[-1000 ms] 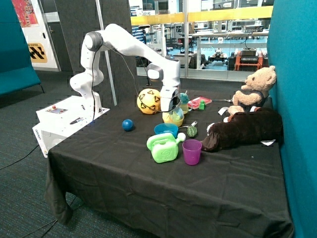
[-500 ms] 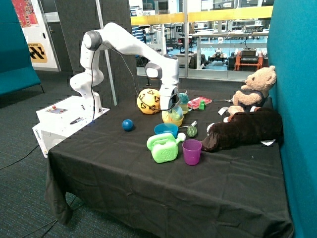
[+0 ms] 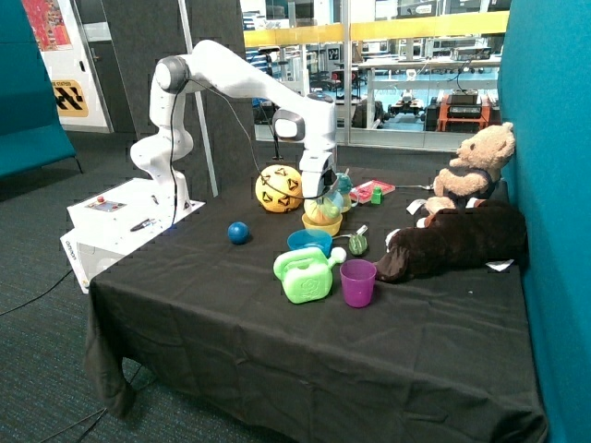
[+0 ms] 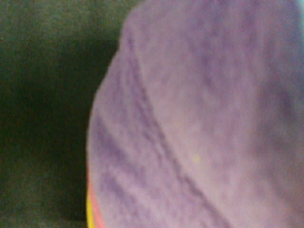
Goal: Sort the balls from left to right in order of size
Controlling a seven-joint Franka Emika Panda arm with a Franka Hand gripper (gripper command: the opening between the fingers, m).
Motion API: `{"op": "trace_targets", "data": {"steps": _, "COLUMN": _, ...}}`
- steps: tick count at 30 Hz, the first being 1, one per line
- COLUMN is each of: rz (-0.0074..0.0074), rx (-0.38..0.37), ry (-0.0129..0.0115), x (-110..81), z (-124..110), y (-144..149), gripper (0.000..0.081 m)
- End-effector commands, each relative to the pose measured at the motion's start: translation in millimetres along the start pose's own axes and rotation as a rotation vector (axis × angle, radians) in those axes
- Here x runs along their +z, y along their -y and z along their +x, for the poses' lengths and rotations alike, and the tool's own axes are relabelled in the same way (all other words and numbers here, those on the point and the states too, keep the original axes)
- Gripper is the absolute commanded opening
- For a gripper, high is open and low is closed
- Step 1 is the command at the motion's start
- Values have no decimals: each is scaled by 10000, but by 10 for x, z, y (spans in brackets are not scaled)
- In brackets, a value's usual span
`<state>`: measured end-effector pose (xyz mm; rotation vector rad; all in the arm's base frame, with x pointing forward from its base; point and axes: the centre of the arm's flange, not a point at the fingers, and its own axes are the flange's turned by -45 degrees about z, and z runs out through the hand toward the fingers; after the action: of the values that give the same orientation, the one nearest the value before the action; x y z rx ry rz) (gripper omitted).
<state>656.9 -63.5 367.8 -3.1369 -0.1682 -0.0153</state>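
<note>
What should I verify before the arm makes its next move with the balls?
1. Hand is above the yellow bowl, at the multicoloured ball: ok.
2. Grip on that ball is firm: cannot tell.
3. That ball is free of the bowl's rim: cannot tell.
4. Big yellow ball and small blue ball rest on the black cloth, apart from each other: ok.
5. The three balls lie in one row by size: not ok.
</note>
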Motion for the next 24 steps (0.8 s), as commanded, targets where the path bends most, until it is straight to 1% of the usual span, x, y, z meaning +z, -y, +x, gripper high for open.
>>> {"op": "trace_targets", "data": {"steps": 1, "rz": 5, "rx": -112, "ry": 98, "x": -114, "z": 56, "y": 22, "gripper": 0}}
{"op": "trace_targets", "data": {"steps": 9, "rz": 5, "rx": -125, "ry": 98, "x": -218, "z": 10, "y": 22, "gripper": 0}}
{"op": "trace_targets", "data": {"steps": 24, "rz": 5, "rx": -228, "ry": 98, "x": -424, "z": -228, "y": -40, "gripper": 0}}
